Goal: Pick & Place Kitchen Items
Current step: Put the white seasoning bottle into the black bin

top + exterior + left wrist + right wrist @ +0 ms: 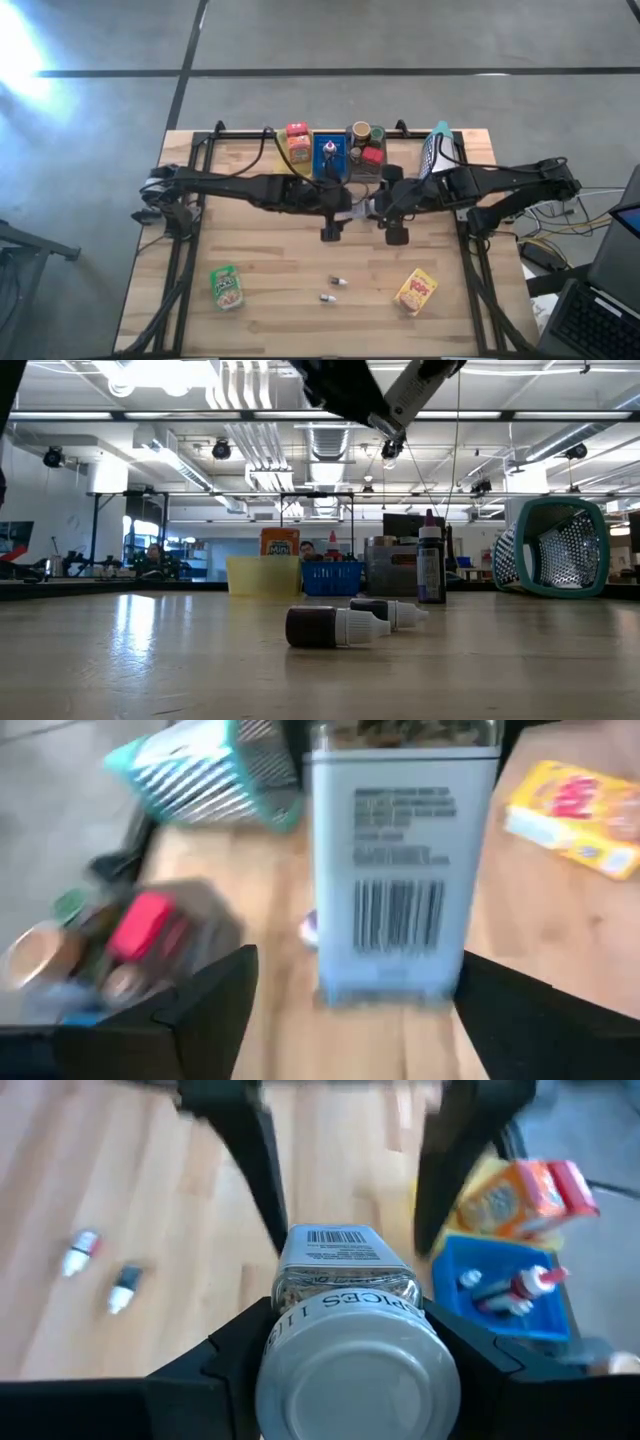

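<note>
Spice jar (350, 1330) lengthwise between both arms, gripped at lid end by right gripper (350, 1350); left gripper (350, 1010) spread, released.

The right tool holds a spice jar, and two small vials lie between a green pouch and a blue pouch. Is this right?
One mistake: the high view shows a yellow pouch, not a blue one. The right tool holds the spice jar, and the two vials lie between the green pouch and the yellow pouch.
</note>
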Controlling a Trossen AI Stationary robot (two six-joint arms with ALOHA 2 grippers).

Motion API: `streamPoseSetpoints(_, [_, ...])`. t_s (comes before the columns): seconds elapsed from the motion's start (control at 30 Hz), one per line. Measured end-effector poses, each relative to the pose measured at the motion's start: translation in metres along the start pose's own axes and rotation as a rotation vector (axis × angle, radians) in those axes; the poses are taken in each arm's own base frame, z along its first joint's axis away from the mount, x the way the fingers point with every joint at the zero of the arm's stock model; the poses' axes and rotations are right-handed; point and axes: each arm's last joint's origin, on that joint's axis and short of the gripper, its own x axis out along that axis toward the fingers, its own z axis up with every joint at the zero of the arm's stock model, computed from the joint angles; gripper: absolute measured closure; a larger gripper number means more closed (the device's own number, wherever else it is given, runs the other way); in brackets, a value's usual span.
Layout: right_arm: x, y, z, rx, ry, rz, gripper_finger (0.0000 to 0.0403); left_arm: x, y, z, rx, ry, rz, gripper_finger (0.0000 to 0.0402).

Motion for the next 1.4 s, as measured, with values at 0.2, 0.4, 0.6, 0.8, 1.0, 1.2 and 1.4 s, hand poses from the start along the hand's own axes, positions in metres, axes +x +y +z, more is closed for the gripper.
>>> streamPoseSetpoints(0.2, [0.003,-0.016,-0.008,0.060,0.078,-0.039,0.0204,-0.020,0.014,-0.016,-0.105,0.064,0.224,0.0074])
streamPoseSetpoints(0.4, [0.008,-0.046,-0.016,0.128,0.139,-0.087,0.0207,-0.020,0.013,-0.043,-0.199,-0.031,0.251,0.0074])
streamPoseSetpoints(0.6, [0.011,-0.079,-0.024,0.198,0.166,-0.122,0.0205,-0.018,0.011,-0.068,-0.249,-0.129,0.280,0.0074])
streamPoseSetpoints(0.8, [0.026,-0.105,-0.033,0.249,0.227,-0.121,0.0207,-0.023,0.011,-0.090,-0.288,-0.157,0.354,0.0074])
streamPoseSetpoints(1.0, [0.048,-0.125,-0.043,0.243,0.314,-0.131,0.0204,-0.028,0.012,-0.104,-0.330,-0.164,0.422,0.0074])
streamPoseSetpoints(1.2, [0.069,-0.136,-0.051,0.241,0.381,-0.125,0.0207,-0.033,0.011,-0.116,-0.353,-0.184,0.430,0.0074])
streamPoseSetpoints(1.4, [0.087,-0.146,-0.053,0.205,0.411,-0.127,0.0204,-0.031,0.011,-0.124,-0.319,-0.194,0.437,0.0074])
